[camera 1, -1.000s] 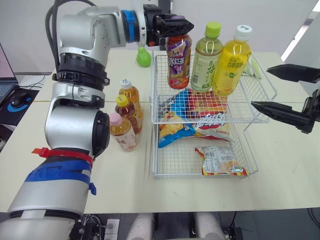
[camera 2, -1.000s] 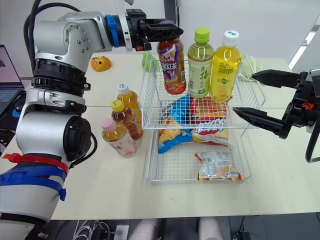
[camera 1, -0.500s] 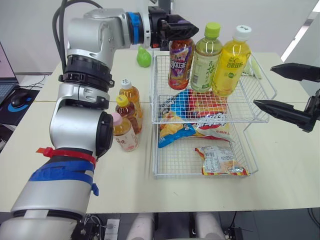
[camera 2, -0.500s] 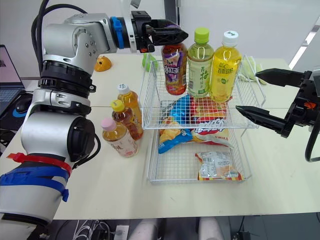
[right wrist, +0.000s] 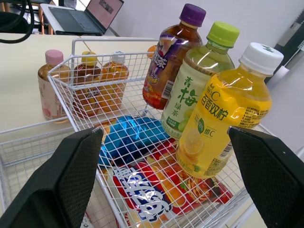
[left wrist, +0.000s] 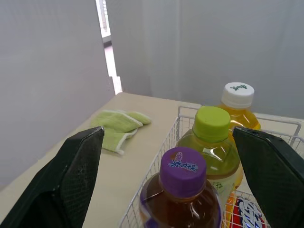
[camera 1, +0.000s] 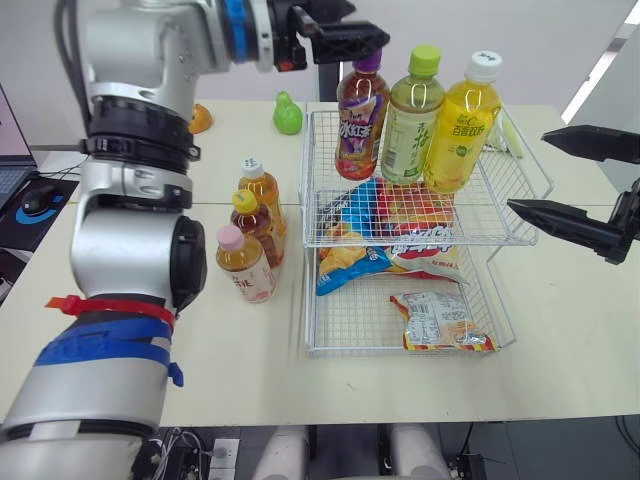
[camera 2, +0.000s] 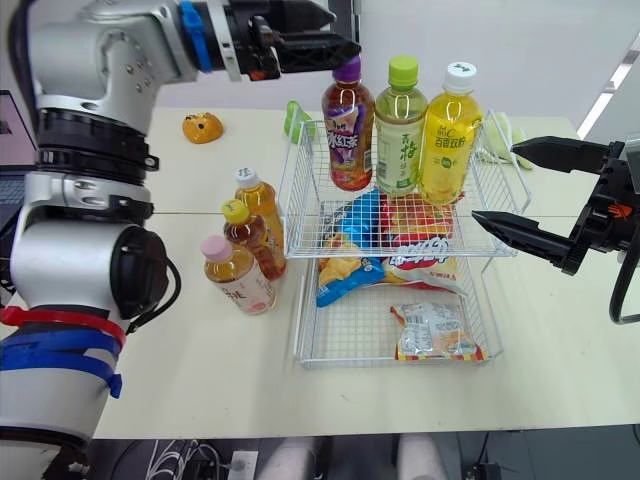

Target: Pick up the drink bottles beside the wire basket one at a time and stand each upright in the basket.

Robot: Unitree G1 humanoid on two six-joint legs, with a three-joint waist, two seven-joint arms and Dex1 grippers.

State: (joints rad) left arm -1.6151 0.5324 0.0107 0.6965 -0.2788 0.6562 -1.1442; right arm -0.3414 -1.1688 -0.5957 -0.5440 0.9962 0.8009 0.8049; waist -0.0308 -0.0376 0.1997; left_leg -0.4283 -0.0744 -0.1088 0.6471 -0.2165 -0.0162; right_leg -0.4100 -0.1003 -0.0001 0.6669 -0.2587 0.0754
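On the pale desk point(camera 1: 250, 370) stand six drink bottles, three of them in the white two-tier wire basket point(camera 1: 312, 180) and three beside it. Two robot hands show as well.

Inside the upper tier, upright in a row and touching or nearly touching, are a dark drink bottle with a purple cap and purple label point(camera 1: 359, 125), a green-tea bottle with a lime cap point(camera 1: 413, 120) and a yellow drink bottle with a white cap point(camera 1: 460, 130). Just left of the basket, clustered upright on the desk, are an amber bottle with a white cap point(camera 1: 262, 195), a darker amber bottle with a yellow cap point(camera 1: 255, 225) and an amber bottle with a pink cap point(camera 1: 245, 268).

Half a second ago the left hand point(camera 1: 365, 25) was clamped on the purple-capped bottle's neck; now it is higher, above and apart from the cap, fingers spread wide, and the bottle stands free. The right hand point(camera 1: 527, 171) has not moved: it hovers just right of the basket, fingers apart, holding nothing.

Snack packets lie in the basket below the bottles; which tier holds the blue packet point(camera 1: 360, 212) and the red packet point(camera 1: 420, 215) cannot be told. An orange-and-white packet point(camera 1: 435, 320) lies flat at the front of the lower tier.
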